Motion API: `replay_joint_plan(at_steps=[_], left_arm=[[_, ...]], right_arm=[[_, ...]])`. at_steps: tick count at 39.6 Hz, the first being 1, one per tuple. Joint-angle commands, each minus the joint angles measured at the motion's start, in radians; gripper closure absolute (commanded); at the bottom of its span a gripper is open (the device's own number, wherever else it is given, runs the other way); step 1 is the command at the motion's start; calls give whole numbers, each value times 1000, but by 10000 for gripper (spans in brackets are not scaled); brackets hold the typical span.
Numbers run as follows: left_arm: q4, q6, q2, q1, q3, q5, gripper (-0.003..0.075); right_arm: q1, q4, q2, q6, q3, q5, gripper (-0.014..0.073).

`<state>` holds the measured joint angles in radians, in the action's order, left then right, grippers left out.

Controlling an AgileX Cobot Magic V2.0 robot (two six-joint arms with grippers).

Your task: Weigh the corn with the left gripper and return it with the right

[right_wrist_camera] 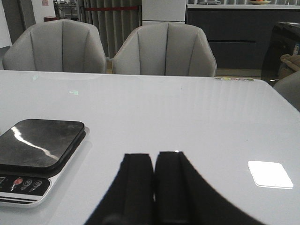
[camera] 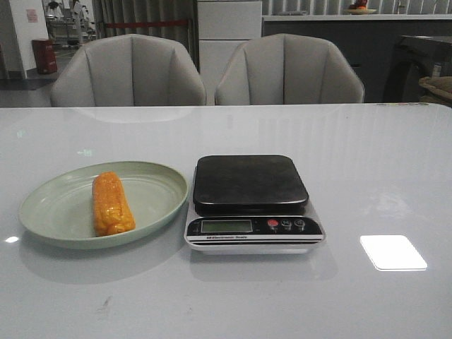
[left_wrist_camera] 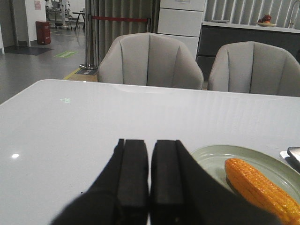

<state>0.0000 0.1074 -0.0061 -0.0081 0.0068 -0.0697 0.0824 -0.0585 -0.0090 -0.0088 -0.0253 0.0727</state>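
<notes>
Not yet begun: corn (camera: pixel 112 204) lying lengthwise on green plate (camera: pixel 49 212), at 9 o'clock from bare scale (camera: pixel 251 185); left gripper (left_wrist_camera: pixel 150 180) and right gripper (right_wrist_camera: pixel 154 183) both part open and empty, so next, likely, opening left over corn.

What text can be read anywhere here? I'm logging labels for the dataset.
"Electronic Scale", roughly: small print along the front strip of the scale, partly blurred, so uncertain.
Scale display: no digits can be read.
Paper signs on the wall in the background: too small to read.
Corn and plate: no text.
</notes>
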Motion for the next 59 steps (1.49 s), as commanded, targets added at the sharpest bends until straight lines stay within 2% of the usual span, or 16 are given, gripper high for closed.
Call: replay_joint_plan(at_steps=[1,33,38,42,44,51,59], left_arm=[[0,0,-19,-8,30,90,607],[0,0,-19,-8,30,90,607],[-7,5,-19,-8,30,179,607],[-71,70,-19,-8,17,270,607],[-73,84,-19,-10,-11,272,607],[7,85,25,-23,-201,81,607],[0,83,181,-68,-403,-168,607]], right_arm=[[-5,0,-19,-1,-11,-82,448],[-5,0,-19,-1,-11,-82,448],[-5,0,-19,-1,-11,-82,448],[-5,0,-19,-1,-11,-82,448],[-5,0,-19,-1,-11,-82,448],[-5,0,-19,-1,-11,-82,448],[-5,0,-19,-1,-11,-82,448]])
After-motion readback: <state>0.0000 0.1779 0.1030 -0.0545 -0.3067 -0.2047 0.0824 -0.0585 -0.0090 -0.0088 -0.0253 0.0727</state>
